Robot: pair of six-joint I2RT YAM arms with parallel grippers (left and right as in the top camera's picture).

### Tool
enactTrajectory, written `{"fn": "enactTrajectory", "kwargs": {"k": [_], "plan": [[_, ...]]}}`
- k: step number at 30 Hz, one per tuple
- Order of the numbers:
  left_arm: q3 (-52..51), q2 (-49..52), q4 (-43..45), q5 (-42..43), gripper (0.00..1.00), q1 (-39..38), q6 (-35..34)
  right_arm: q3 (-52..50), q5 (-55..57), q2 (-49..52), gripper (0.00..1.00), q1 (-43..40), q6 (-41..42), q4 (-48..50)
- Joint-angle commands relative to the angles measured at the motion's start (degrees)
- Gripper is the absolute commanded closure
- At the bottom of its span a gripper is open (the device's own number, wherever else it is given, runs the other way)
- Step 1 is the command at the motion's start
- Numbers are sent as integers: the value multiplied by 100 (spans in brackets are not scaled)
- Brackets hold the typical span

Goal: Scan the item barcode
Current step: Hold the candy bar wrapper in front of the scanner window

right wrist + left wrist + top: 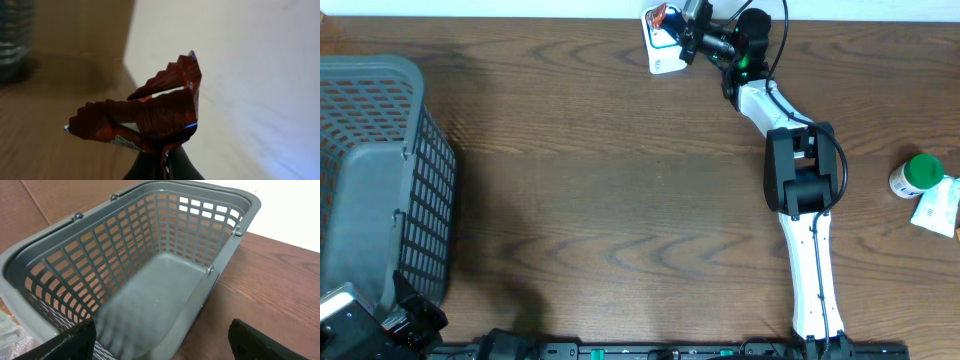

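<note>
1. The crinkled red foil packet (pixel 150 117) is held up at the far edge of the brown wooden table (pixel 600 200), close to the pale wall. In the right wrist view its serrated end fans upward.
2. We judge that only a thin lower edge is pinched, so the packet could slip or twist out if the arm swings quickly.
3. The foil is folded and creased, and a barcode on a bent face may fail to read. We can make out a scanner but no barcode in these views.
4. The right gripper (pixel 165 157) has its jaws closed tight on that lower edge of the packet.
5. The left gripper (pixel 162 345) has its jaws wide apart and holds nothing. It hovers at the near end of the grey plastic lattice basket (pixel 240 200), whose floor looks bare.
6. Well apart, on the table's right side, a white bottle with a green cap (pixel 916 173) lies just beside a white pouch (pixel 938 212).
</note>
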Motion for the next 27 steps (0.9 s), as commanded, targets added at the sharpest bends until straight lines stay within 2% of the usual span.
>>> {"fn": "enactTrajectory", "kwargs": {"k": [1,4,11,23,27], "plan": [[13,-37,-17,-52,15,35,72,68,-942,251,99,-22,-39,-151],[13,-37,-17,-52,15,35,72,68,-1012,254,99,-79,-44,-588],[13,-37,-17,-50,15,35,72,66,-1320,262,99,-304,-723,-1902],[13,-37,-17,-50,15,35,72,66,-2201,262,99,-562,-723,-1871],[13,-37,-20,-50,15,35,72,66,-2426,262,99,-503,-562,-1545]]}}
